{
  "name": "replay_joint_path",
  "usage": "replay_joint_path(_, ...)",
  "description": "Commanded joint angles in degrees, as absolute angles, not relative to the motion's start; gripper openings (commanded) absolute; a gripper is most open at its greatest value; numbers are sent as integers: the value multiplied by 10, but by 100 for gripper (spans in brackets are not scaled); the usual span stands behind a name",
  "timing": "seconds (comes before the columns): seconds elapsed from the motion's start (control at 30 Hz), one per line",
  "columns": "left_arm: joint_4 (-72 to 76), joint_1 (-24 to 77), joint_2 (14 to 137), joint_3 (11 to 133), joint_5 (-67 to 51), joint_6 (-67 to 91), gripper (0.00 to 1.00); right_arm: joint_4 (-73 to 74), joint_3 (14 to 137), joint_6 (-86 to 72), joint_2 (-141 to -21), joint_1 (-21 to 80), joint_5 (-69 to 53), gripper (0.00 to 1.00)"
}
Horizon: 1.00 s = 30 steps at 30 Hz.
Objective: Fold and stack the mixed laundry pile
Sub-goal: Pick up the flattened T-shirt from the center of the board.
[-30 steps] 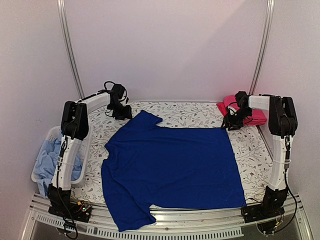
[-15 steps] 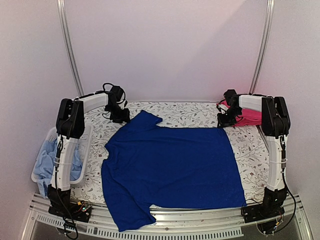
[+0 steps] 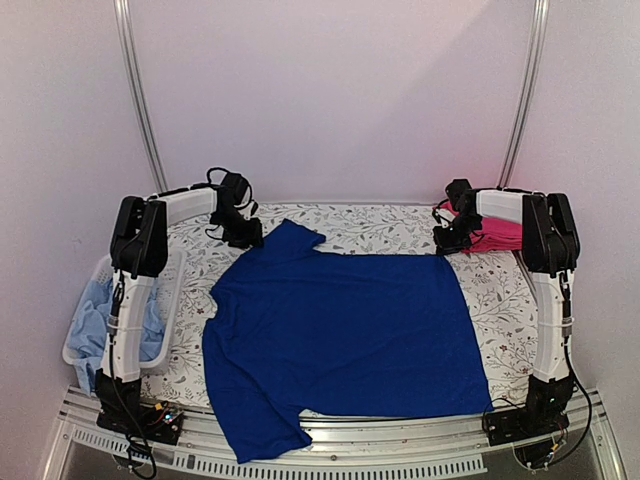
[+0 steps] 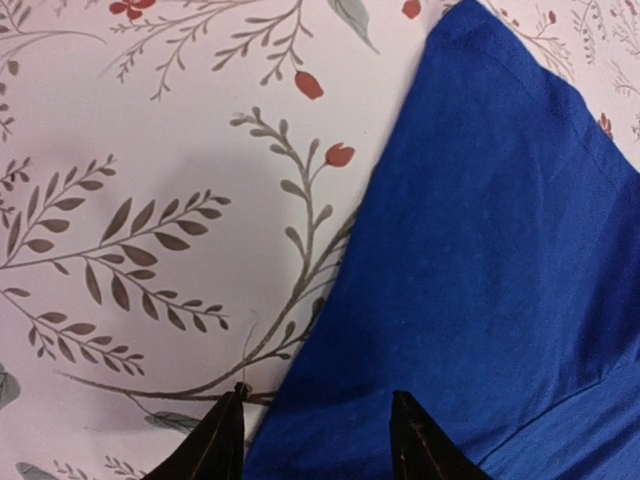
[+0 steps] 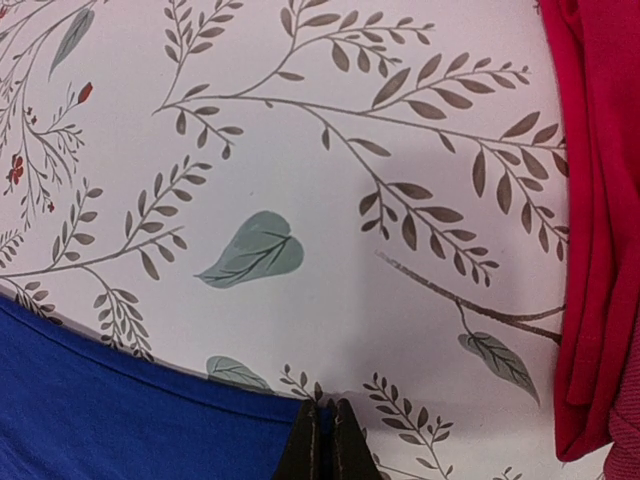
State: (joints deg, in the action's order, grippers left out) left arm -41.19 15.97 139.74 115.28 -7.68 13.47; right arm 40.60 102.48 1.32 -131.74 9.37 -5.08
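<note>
A royal-blue shirt (image 3: pixel 340 330) lies spread flat on the floral table cover (image 3: pixel 380 228), with no print showing. My left gripper (image 3: pixel 250 238) is open at the shirt's far-left sleeve. In the left wrist view its jaws (image 4: pixel 318 400) straddle the blue cloth's edge (image 4: pixel 480 250). My right gripper (image 3: pixel 445 245) is shut on the shirt's far-right corner; the right wrist view shows a sliver of blue cloth (image 5: pixel 130 430) pinched at the fingertips (image 5: pixel 328 405). A folded red-pink garment (image 3: pixel 500 228) lies just right of it and shows in the right wrist view (image 5: pixel 600 200). A light-blue shirt (image 3: pixel 95 320) sits in the basket.
A white perforated basket (image 3: pixel 100 268) hangs off the table's left side beside the left arm. The blue shirt's near sleeve hangs over the metal front rail (image 3: pixel 400 440). White walls and two rails close in the back.
My right gripper has moved a little left to the shirt's far-right corner. My left gripper has shifted slightly toward the sleeve. The shirt lies the same.
</note>
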Motion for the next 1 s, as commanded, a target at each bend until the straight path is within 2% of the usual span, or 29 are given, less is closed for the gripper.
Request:
replay_joint_path(0.0,-414,182,1422,1169,-80,121,49,443,1013,6,-1349,94,-40,0)
replay_joint_path(0.3,-445,207,1482,1232,31,88,39,444,1019,3,-1353,91,-45,0)
replay_joint_path(0.37,-446,207,1494,1244,32,87,30,445,1021,3,-1355,90,-47,0)
replay_joint_path(0.47,-445,205,1495,1250,40,90,9,444,1032,3,-1357,90,-49,0)
replay_joint_path(0.53,-436,198,1485,1248,34,99,0,445,1046,3,-1356,89,-53,0)
replay_joint_path(0.83,-369,147,1417,1258,-76,138,0,453,1133,-39,-1351,66,-100,0)
replay_joint_path(0.97,-359,149,1379,1234,-97,130,0,446,1133,-40,-1324,64,-136,0)
